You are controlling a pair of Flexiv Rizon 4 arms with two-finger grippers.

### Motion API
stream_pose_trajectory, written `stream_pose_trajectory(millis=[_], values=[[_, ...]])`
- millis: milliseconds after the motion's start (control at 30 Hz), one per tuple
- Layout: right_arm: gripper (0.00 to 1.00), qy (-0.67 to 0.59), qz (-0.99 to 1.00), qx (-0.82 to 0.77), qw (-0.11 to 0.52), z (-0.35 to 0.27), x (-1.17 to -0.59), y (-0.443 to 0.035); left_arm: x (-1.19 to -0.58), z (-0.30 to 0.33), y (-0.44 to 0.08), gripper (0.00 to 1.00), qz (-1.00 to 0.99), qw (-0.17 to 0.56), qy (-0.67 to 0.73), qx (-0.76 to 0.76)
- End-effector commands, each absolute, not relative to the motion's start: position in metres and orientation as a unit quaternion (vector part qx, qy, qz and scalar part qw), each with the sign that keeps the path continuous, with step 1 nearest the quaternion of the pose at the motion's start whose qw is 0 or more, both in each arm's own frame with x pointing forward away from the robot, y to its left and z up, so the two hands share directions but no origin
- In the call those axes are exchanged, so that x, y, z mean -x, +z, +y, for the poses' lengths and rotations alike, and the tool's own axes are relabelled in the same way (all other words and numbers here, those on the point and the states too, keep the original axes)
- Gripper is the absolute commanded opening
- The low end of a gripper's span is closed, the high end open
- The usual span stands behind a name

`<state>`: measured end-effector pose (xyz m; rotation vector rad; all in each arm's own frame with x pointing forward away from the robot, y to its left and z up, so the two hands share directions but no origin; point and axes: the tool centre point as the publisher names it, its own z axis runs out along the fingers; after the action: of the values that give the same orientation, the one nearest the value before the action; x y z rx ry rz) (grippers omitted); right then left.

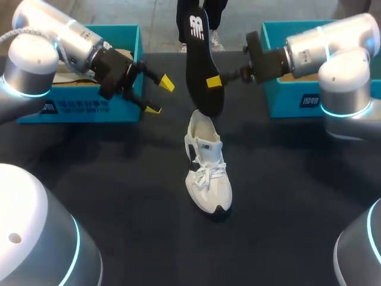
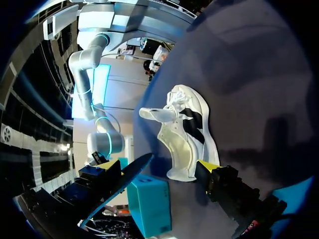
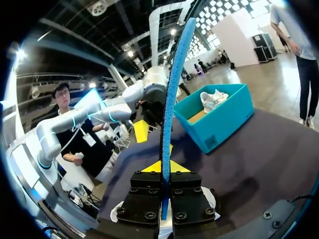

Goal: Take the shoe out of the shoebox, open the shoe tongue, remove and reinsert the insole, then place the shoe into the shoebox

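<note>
The right gripper point(image 1: 213, 81) is clamped on the black insole point(image 1: 199, 56), its two yellow-tipped fingers pressed flat against either face at about mid-length. From the right wrist view the insole stands on edge straight up out of the closed fingers, showing a blue edge. It hangs nearly upright over the middle of the table point(image 1: 119, 196), its lower end at the heel opening of the shoe point(image 1: 207, 173). I cannot tell whether the two touch.

The shoe is white with black patches on its side. It stands on its sole on the dark table, between the two boxes, toe towards the near edge and laces across the top.

The left gripper point(image 1: 159, 96) is spread wide and holds nothing. It hangs just to the right of the left shoebox point(image 1: 136, 56), well apart from the insole. A second shoe point(image 3: 212, 98), also white, lies inside that teal box.

A white logo point(image 1: 195, 27) sits near the insole's upper end. The left box and the right shoebox point(image 1: 283, 98) each carry a black label on the front wall, and the shoe's tongue bears a small mark. None of this print is clear enough to make out.
</note>
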<state>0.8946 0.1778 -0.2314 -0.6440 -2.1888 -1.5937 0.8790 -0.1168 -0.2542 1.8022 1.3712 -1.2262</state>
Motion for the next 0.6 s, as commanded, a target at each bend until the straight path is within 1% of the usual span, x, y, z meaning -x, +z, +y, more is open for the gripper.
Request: stream_pose_trajectory(millis=[33, 600], values=[[0.00, -0.568, -0.769, 0.227, 0.182, 0.181, -0.896, -0.243, -0.872, -0.119, -0.254, 1.00, 0.523, 0.283, -0.450, -0.667], [0.00, -0.574, -0.763, 0.229, 0.189, 0.183, -0.891, -0.259, -0.860, -0.117, -0.260, 1.00, 0.556, 0.283, -0.436, -0.648]])
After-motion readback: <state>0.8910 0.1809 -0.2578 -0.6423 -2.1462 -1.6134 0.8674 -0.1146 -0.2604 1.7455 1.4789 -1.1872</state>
